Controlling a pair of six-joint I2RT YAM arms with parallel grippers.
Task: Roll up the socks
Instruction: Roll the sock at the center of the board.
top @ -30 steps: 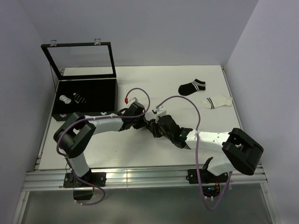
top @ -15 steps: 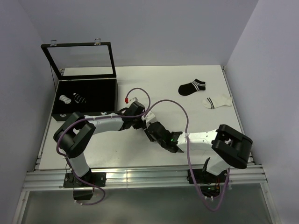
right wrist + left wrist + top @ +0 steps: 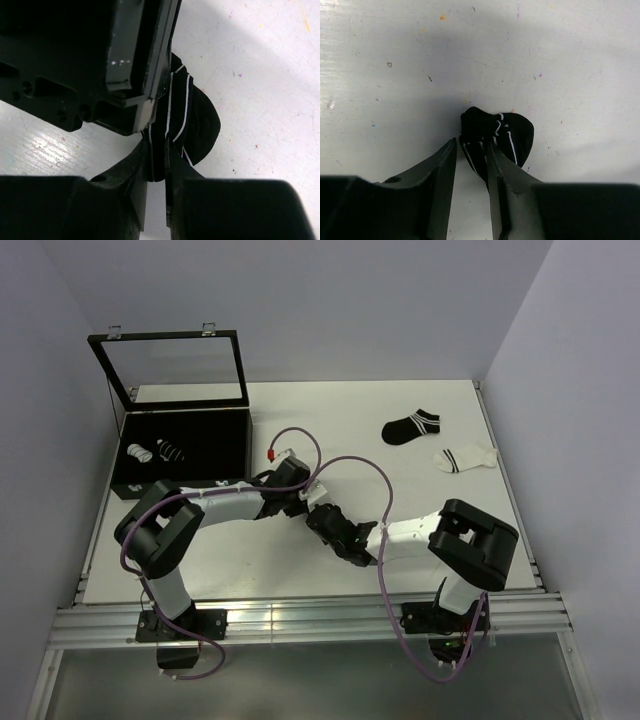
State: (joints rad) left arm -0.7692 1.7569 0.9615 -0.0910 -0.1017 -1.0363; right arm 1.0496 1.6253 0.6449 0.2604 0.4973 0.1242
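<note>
A black sock with white stripes [image 3: 512, 132], bunched into a small bundle, lies on the white table between my two grippers. My right gripper [image 3: 157, 150] is shut on a fold of it [image 3: 200, 120]. My left gripper [image 3: 471, 146] is open, its tips astride the bundle's near edge, with a narrow gap on the left side. In the top view the left gripper [image 3: 303, 502] and right gripper [image 3: 322, 518] meet at the table's middle and hide this sock. A flat black sock [image 3: 411, 427] and a flat white sock [image 3: 465, 457] lie at the back right.
A black box [image 3: 232, 440] with its glass lid [image 3: 175, 368] raised stands at the left; two rolled socks [image 3: 140, 453] [image 3: 170, 451] lie inside. Purple cables loop above both wrists. The left gripper's body [image 3: 100, 60] fills the upper left of the right wrist view.
The right arm has folded in, its elbow swinging left, and the right gripper has slid slightly left and nearer, close against the left gripper. The left arm has hardly moved.
</note>
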